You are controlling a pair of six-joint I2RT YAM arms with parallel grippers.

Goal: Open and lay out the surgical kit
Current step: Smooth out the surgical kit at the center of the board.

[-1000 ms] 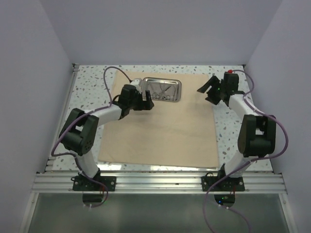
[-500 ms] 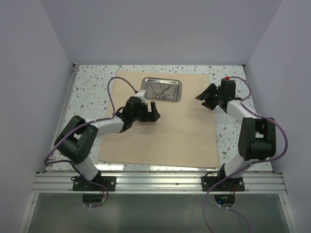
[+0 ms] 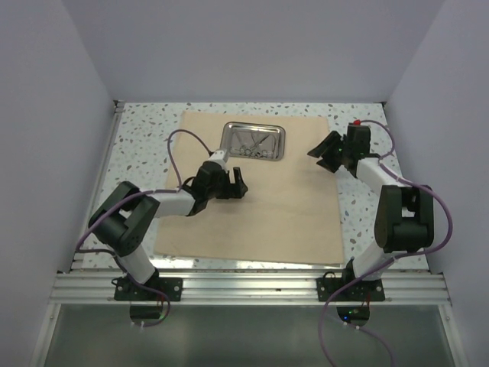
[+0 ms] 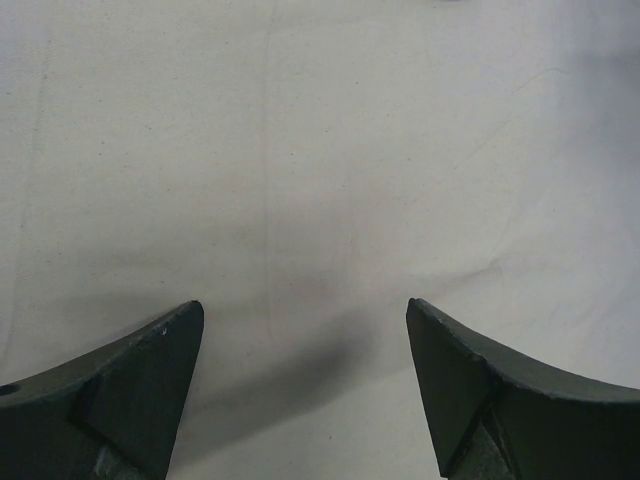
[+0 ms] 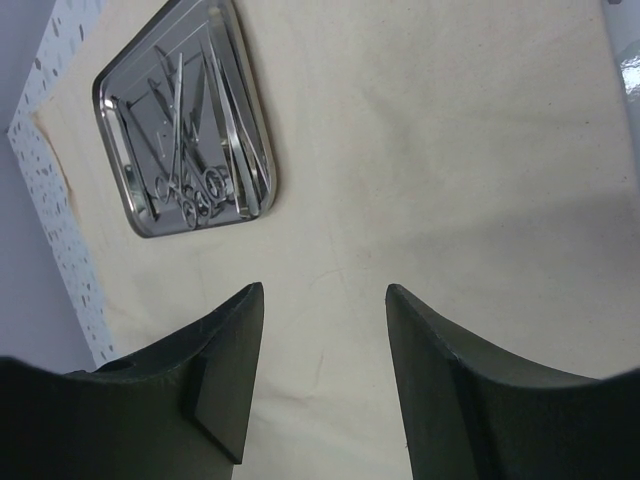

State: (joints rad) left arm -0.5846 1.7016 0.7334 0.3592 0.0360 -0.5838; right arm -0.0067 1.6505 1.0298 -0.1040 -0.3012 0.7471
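A tan cloth (image 3: pixel 252 214) lies unfolded and flat over most of a speckled worktop (image 3: pixel 141 153), reaching close to its far and near edges. A steel tray (image 3: pixel 276 143) sits on the cloth near the far edge, about midway across. In it, thin silver scissor-like instruments (image 5: pixel 186 182) lie crossed in a small heap. The left gripper (image 3: pixel 231 186) hovers low over bare cloth just on the near side of the tray, fingers spread and empty. The right gripper (image 3: pixel 323 155) hangs over the cloth's right side, towards the far right corner, also spread and holding nothing, and faces the tray. The instruments are probably to be laid out next. Because they overlap, a pinch could lift several at once or slip off the thin steel. A low finger could also snag the cloth and drag the tray with it.
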